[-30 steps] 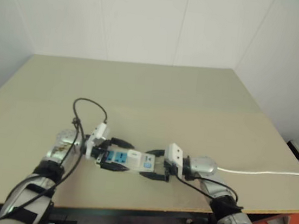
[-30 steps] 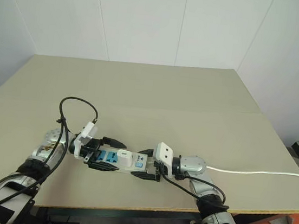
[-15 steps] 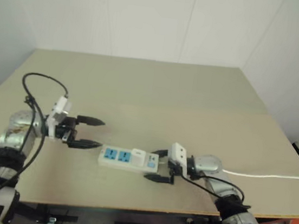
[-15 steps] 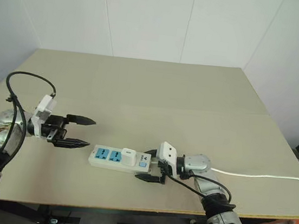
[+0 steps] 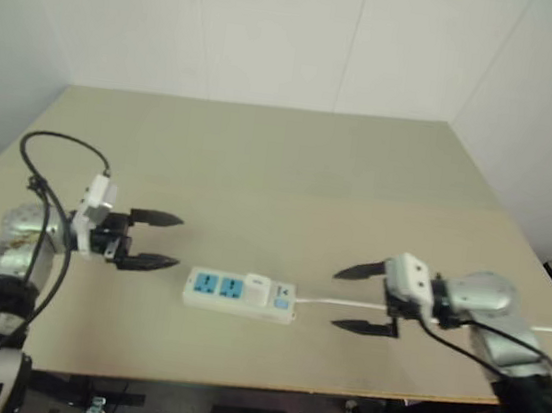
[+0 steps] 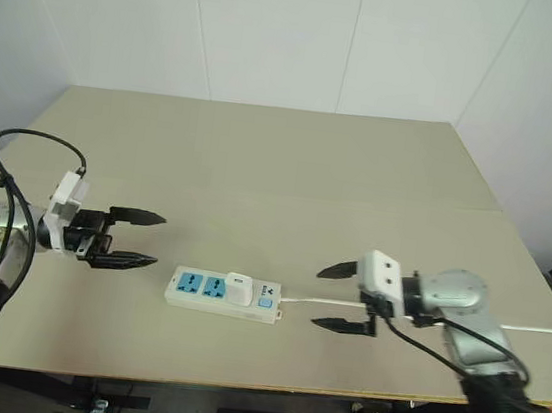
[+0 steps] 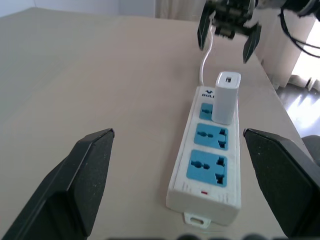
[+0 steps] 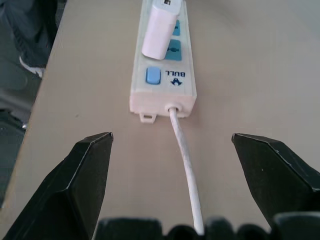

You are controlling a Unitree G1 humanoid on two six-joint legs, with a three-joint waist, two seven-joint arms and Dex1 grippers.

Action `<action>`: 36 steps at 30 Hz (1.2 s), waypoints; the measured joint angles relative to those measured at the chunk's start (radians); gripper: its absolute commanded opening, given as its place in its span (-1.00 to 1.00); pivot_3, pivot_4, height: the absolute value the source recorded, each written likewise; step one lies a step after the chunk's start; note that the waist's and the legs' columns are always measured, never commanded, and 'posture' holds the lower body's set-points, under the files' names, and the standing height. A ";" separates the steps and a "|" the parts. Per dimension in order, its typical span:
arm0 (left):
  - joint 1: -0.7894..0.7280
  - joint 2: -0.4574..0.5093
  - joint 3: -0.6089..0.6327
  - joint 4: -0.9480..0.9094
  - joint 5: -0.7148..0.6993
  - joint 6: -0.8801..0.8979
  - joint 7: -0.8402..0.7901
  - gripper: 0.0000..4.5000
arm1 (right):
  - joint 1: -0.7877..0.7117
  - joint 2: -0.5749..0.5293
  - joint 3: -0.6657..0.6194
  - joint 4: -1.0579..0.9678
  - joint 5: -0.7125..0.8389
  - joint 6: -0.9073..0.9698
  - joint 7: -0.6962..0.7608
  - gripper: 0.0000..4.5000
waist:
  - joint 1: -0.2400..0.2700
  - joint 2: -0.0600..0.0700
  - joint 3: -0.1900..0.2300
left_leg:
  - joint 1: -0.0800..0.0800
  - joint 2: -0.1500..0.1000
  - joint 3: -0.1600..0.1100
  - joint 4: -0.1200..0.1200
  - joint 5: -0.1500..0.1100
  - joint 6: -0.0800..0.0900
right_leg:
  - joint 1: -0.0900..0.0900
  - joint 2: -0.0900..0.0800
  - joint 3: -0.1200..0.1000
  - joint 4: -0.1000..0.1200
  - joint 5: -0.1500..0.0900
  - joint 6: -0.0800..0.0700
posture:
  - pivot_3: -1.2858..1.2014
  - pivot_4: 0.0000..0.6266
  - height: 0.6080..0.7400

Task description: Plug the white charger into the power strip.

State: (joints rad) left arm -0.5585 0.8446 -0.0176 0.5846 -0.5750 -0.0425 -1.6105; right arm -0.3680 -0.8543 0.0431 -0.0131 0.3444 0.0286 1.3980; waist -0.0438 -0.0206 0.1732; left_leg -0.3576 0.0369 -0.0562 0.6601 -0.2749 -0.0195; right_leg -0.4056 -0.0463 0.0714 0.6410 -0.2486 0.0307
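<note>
Both tools (image 6: 133, 239) (image 6: 337, 298) backed off strip (image 6: 220, 292) — wide open, level.

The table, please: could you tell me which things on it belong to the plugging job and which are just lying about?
Job:
- white charger, seated in the power strip
- power strip
- strip's cord

Lying about:
- nothing besides the table itself

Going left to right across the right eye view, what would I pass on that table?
Left gripper → power strip with the white charger plugged in near its right end → right gripper → white cord trailing off the table.
</note>
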 measured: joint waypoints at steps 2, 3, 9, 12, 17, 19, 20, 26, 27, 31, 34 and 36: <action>0.049 0.016 0.003 -0.028 0.000 -0.002 0.000 1.00 | 0.042 -0.060 -0.065 -0.030 0.033 0.003 0.017 0.98 | -0.001 0.000 0.001 | 0.000 0.000 0.000 0.000 0.000 0.000 | 0.000 0.000 0.000 0.000 0.000 0.000 | 0.03 -0.52 1.00; 0.066 0.018 0.006 -0.037 -0.001 0.000 -0.001 1.00 | 0.056 -0.081 -0.088 -0.042 0.041 0.004 0.023 0.98 | -0.001 0.000 0.001 | 0.000 0.000 0.001 0.000 0.000 0.000 | 0.000 0.000 0.000 0.000 0.000 0.000 | 0.03 -0.52 1.00; 0.132 0.028 0.054 -0.097 -0.003 0.005 -0.001 1.00 | 0.163 -0.156 -0.206 -0.113 0.101 0.024 0.038 0.98 | 0.001 0.000 0.001 | 0.001 0.001 0.001 0.000 0.000 0.000 | 0.001 0.000 0.000 0.000 -0.004 0.006 | 0.03 -0.52 1.00; 0.142 0.023 0.068 -0.116 0.001 0.009 -0.001 1.00 | 0.212 -0.157 -0.232 -0.142 0.103 0.025 0.017 0.98 | 0.002 0.000 0.001 | 0.001 0.001 0.001 0.000 0.000 0.000 | 0.001 0.000 0.000 0.000 -0.004 0.006 | 0.03 -0.52 1.00; 0.138 0.009 0.075 -0.118 0.022 0.023 -0.001 1.00 | 0.255 -0.156 -0.253 -0.184 0.103 0.036 -0.030 0.98 | 0.002 -0.001 0.001 | 0.001 0.001 0.001 0.000 0.000 0.000 | 0.001 0.000 0.000 0.000 -0.004 0.006 | 0.03 -0.52 1.00; 0.129 0.007 0.075 -0.114 0.024 0.023 -0.001 1.00 | 0.268 -0.155 -0.253 -0.197 0.103 0.040 -0.048 0.98 | 0.002 -0.001 0.001 | 0.001 0.001 0.001 0.000 0.000 0.000 | 0.001 0.000 0.000 0.000 -0.004 0.006 | 0.03 -0.52 1.00; 0.122 0.007 0.075 -0.112 0.025 0.023 -0.001 1.00 | 0.274 -0.154 -0.254 -0.204 0.103 0.045 -0.054 0.98 | 0.002 -0.001 0.001 | 0.001 0.000 0.001 0.000 0.000 0.000 | 0.001 0.000 0.000 0.000 -0.004 0.006 | 0.03 -0.52 1.00; 0.098 0.007 0.075 -0.105 0.032 0.023 -0.001 1.00 | 0.302 -0.154 -0.268 -0.253 0.110 0.072 -0.096 0.98 | 0.001 -0.001 0.001 | 0.001 0.000 0.001 0.000 0.000 0.000 | 0.001 0.000 0.001 0.000 -0.004 0.006 | 0.03 -0.52 1.00; 0.097 0.007 0.075 -0.105 0.032 0.025 -0.001 1.00 | 0.303 -0.152 -0.268 -0.261 0.110 0.077 -0.107 0.98 | 0.001 -0.001 0.001 | 0.001 0.001 0.001 0.000 0.000 0.000 | 0.001 0.000 0.001 0.000 -0.004 0.006 | 0.03 -0.52 1.00; 0.092 0.007 0.073 -0.108 0.032 0.030 -0.001 1.00 | 0.323 -0.150 -0.284 -0.296 0.111 0.096 -0.139 0.98 | 0.003 -0.001 0.001 | 0.001 0.000 0.001 0.000 0.000 0.000 | 0.001 0.000 0.000 0.000 -0.004 0.006 | 0.03 -0.52 1.00; 0.081 0.007 0.059 -0.104 0.032 0.033 -0.001 1.00 | 0.334 -0.147 -0.289 -0.330 0.112 0.110 -0.157 0.98 | 0.003 -0.001 0.002 | 0.001 0.000 0.001 0.000 0.000 0.000 | 0.001 0.000 0.000 0.000 -0.004 0.006 | 0.03 -0.52 1.00; 0.080 0.007 0.057 -0.104 0.032 0.038 -0.001 1.00 | 0.345 -0.144 -0.291 -0.335 0.113 0.110 -0.160 0.98 | 0.003 -0.001 0.002 | 0.001 0.000 0.001 0.000 0.000 0.000 | 0.001 0.000 0.000 0.000 -0.004 0.006 | 0.03 -0.52 1.00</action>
State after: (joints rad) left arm -0.4786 0.8519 0.0398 0.4805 -0.5433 -0.0043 -1.6112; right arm -0.0234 -0.9980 -0.2478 -0.3482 0.4573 0.1389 1.2378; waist -0.0408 -0.0214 0.1747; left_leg -0.3566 0.0374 -0.0550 0.6601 -0.2749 -0.0196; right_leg -0.4045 -0.0464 0.0718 0.6411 -0.2523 0.0369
